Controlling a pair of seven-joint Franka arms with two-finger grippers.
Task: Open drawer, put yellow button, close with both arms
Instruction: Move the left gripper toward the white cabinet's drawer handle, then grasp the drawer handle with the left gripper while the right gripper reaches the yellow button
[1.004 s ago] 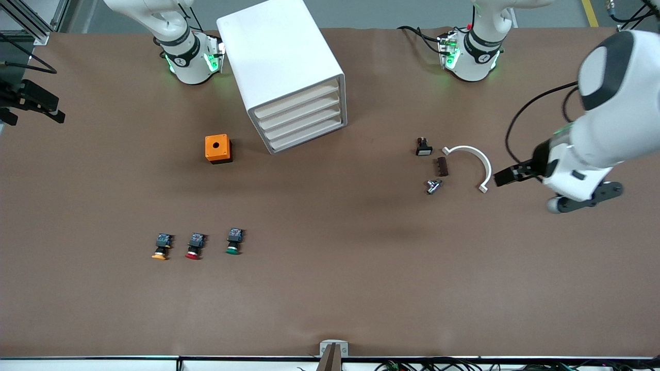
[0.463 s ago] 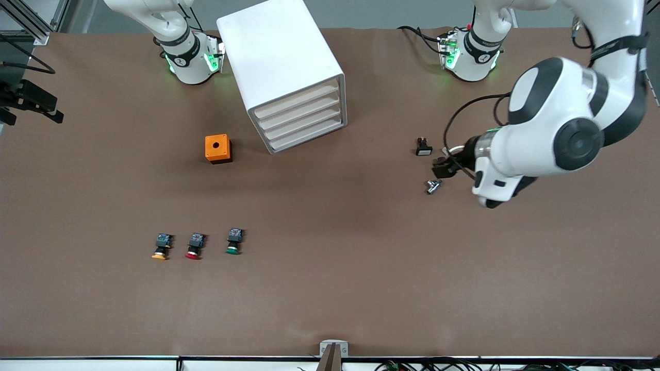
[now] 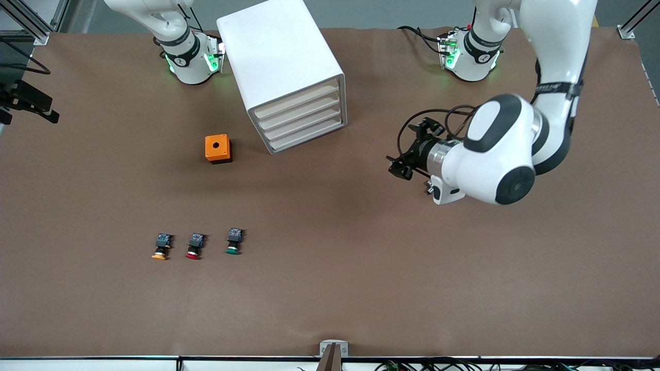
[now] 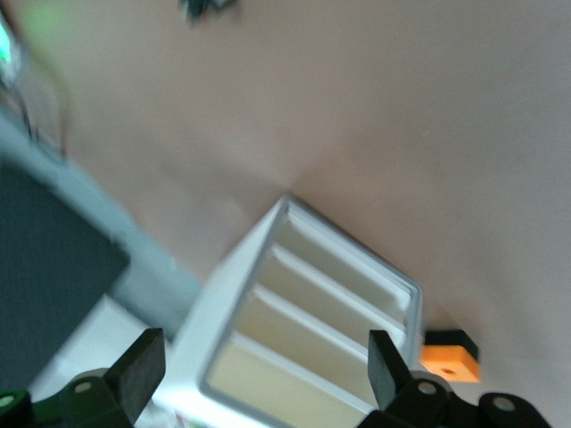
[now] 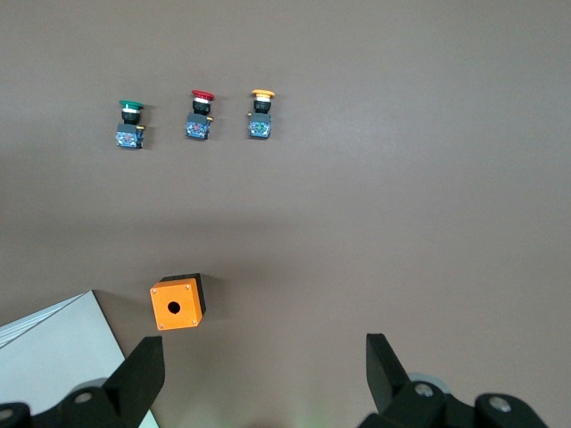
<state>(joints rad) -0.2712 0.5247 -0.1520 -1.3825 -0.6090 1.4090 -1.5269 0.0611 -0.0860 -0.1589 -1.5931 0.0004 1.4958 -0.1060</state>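
Note:
The white cabinet [image 3: 281, 62] stands near the robots' bases, its four beige-fronted drawers [image 3: 301, 119] all shut. They also show in the left wrist view [image 4: 312, 312]. The yellow button [image 3: 161, 248] lies on the table nearer the front camera, at the end of a row with a red-capped button [image 3: 194, 247] and a green-capped button [image 3: 233, 242]; it also shows in the right wrist view [image 5: 261, 113]. My left gripper [image 3: 401, 164] is open and empty in the air beside the cabinet, pointing at the drawer fronts [image 4: 263, 357]. My right gripper [image 5: 263, 357] is open and empty, high over the table near the orange box.
An orange box [image 3: 218, 148] with a round hole sits beside the cabinet toward the right arm's end; it shows in the right wrist view [image 5: 177, 305] too. Small loose parts under the left arm are mostly hidden.
The left arm has swung from its end of the table toward the cabinet, gripper now facing the drawer fronts and covering the small parts. The right arm has barely moved.

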